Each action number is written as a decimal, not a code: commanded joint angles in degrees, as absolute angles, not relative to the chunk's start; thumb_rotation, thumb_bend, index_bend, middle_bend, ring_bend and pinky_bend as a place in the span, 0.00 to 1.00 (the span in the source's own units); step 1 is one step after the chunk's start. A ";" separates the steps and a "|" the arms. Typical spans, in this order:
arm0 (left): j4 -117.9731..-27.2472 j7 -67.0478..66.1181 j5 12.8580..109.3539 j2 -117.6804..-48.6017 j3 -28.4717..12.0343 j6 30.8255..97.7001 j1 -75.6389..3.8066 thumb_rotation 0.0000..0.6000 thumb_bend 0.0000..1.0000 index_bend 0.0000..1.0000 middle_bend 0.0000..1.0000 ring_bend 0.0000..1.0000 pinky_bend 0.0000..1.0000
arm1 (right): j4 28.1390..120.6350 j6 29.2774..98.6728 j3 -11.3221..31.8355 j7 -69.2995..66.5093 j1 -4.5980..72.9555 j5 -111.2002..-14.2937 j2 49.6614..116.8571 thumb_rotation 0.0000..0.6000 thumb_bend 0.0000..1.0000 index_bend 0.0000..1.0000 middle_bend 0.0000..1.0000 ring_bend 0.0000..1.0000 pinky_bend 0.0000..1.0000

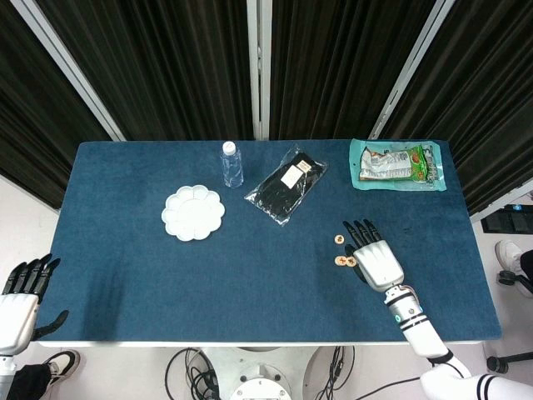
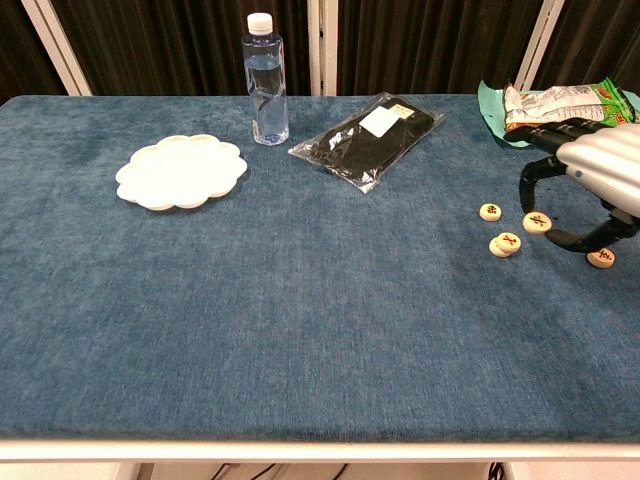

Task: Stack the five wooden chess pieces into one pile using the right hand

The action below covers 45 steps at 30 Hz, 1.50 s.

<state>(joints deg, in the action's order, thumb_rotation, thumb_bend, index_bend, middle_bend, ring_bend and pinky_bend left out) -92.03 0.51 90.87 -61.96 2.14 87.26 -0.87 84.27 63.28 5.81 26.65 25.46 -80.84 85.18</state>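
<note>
My right hand (image 2: pixel 590 165) pinches one chess piece (image 2: pixel 537 222) above the blue cloth desk (image 2: pixel 300 300), near the two-piece pile (image 2: pixel 505 244). Single pieces (image 2: pixel 489 211) (image 2: pixel 600 258) lie beside. Their dark characters are too small to read. My left hand (image 1: pixel 21 292) hangs empty, fingers apart, off the desk. Black curtains (image 1: pixel 166 67) behind.

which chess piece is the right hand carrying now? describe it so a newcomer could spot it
Look at the right end of the blue table, where the right hand hangs. The held chess piece is the round wooden disc pinched under that hand's fingers. Unlike the single piece, the stacked pair and the lone piece, it is off the cloth.
</note>
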 commanded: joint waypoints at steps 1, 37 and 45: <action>-92.03 1.19 90.87 -61.88 2.19 87.06 -0.95 1.00 0.23 0.04 0.00 0.00 0.00 | 84.42 61.19 6.79 28.86 27.04 -78.45 86.23 1.00 0.30 0.56 0.05 0.00 0.00; -91.39 2.25 90.52 -61.90 2.23 86.32 -1.31 1.00 0.23 0.04 0.00 0.00 0.00 | 81.65 60.02 5.17 30.28 29.38 -73.89 88.47 1.00 0.30 0.47 0.04 0.00 0.00; -91.32 2.39 90.51 -61.87 2.26 86.22 -1.35 1.00 0.23 0.04 0.00 0.00 0.00 | 81.77 60.41 4.89 30.08 29.53 -73.90 88.27 1.00 0.29 0.36 0.04 0.00 0.00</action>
<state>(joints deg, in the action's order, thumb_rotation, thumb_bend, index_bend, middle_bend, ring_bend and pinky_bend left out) -91.32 2.39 90.51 -61.87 2.26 86.21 -1.35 81.76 60.40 4.90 30.08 29.53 -73.89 88.27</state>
